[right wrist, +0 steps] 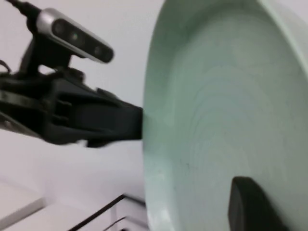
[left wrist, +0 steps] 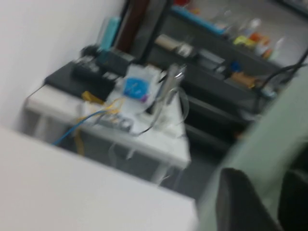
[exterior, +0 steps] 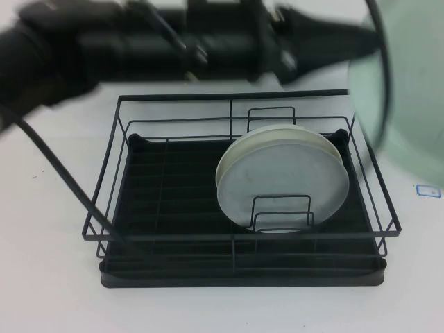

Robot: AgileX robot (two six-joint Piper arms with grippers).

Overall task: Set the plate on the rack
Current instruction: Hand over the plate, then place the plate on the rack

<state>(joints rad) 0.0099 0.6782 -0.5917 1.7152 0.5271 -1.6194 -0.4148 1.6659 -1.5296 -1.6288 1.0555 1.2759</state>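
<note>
The pale mint-green plate hangs on edge in the air at the far right, above and beyond the rack's right end. My left arm reaches across the back of the table; my left gripper opens at the plate's rim. In the left wrist view the plate runs between the two fingers of that gripper. In the right wrist view the plate fills the right half of the frame, one finger of my right gripper lies on its face, and the left gripper meets its rim. The black wire rack stands mid-table.
A white plate stands on edge between wire loops in the right half of the rack. The rack's left half holds nothing. A small blue-edged mark lies on the white table to the rack's right.
</note>
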